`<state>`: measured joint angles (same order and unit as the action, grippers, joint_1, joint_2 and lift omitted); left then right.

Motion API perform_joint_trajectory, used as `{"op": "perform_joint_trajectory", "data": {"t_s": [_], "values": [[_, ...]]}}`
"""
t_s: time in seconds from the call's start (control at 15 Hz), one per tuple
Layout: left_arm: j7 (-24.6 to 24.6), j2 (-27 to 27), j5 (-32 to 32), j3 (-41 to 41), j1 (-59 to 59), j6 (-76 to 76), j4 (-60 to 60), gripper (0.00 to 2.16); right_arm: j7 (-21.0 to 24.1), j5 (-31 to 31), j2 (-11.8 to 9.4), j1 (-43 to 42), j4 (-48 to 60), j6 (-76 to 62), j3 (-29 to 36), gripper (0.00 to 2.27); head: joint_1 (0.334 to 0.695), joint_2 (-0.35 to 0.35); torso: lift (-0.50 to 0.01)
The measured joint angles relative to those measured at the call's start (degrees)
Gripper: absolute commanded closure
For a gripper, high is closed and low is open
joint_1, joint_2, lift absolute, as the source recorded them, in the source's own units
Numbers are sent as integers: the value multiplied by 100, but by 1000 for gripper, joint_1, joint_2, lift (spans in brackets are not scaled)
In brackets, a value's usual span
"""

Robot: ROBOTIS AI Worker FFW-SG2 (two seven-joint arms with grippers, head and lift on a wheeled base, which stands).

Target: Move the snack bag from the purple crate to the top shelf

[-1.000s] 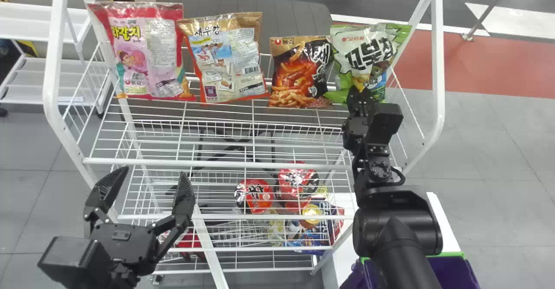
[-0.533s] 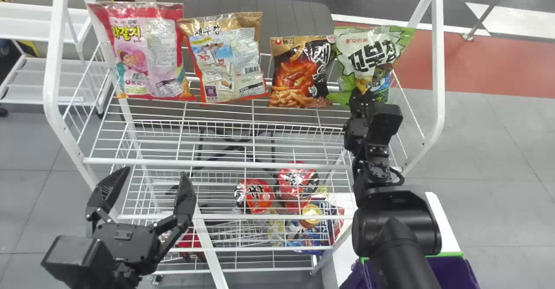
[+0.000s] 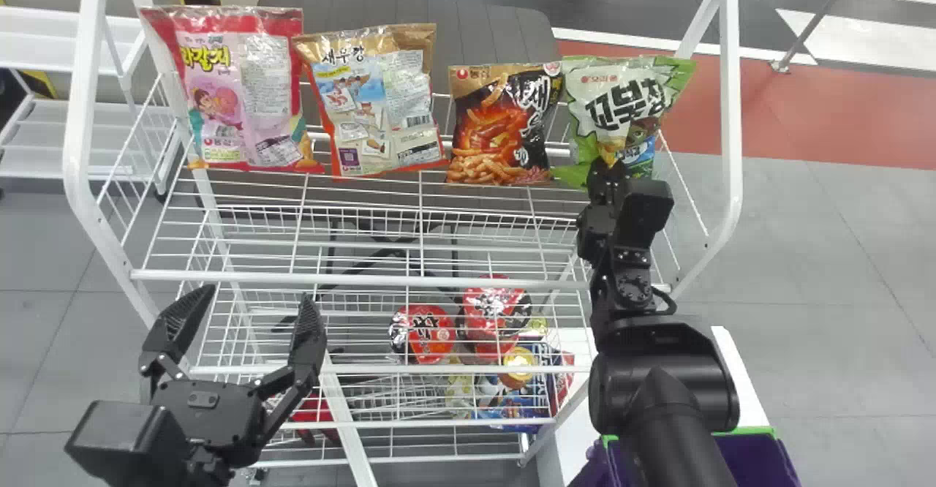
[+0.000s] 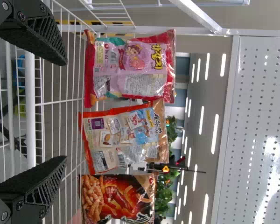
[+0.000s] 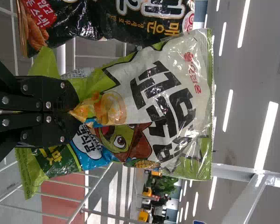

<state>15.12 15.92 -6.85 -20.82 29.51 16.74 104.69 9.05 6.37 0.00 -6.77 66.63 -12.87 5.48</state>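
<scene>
A: Head view, quick.
B: Green snack bag (image 3: 618, 103) stood at the right end of the top shelf (image 3: 365, 279), beside the black bag (image 3: 504, 125). Right gripper (image 3: 605, 165) was at its lower front. Left gripper (image 3: 257, 295) was parked empty before the rack, fingers spread wide. Purple crate (image 3: 757, 458) sat low at the right.
A: Step?
B: Placing, nearly done, I'd say. Next move called for checking the base, letting go, then backing straight out so nothing tipped.
A: Surface, room?
B: White wire grid; grey floor (image 3: 804, 253), red strip (image 3: 804, 114) behind.
A: Left wrist?
B: Pink bag (image 4: 130, 70), orange bag (image 4: 123, 135) and the black one in a row.
A: Right wrist?
B: Fingers closed together, pinching the bag's front. Base touching wire? Couldn't tell. Ceiling lights (image 5: 266, 135) beyond.
</scene>
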Motion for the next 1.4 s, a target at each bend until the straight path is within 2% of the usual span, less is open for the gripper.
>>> {"op": "perform_joint_trajectory", "data": {"t_s": [0.13, 0.27, 0.4, 1.4], "values": [[0, -2, -2, -8, -34, 0, -36, 103, 0, -18, 0, -47, -94, 2, 7, 1274, 695, -191, 0], [2, -2, -8, -23, -63, 0, -67, 103, 0, -28, 0, -59, -133, 1, 16, 863, 695, -192, 0], [5, -2, -13, -36, -76, 0, -79, 103, 0, -26, 0, -58, -136, 0, 34, 353, 695, -195, 0], [43, 1, -8, -62, -60, -6, -65, 103, 27, 91, 0, 174, 204, 152, -52, 299, 695, -193, 0]]}}
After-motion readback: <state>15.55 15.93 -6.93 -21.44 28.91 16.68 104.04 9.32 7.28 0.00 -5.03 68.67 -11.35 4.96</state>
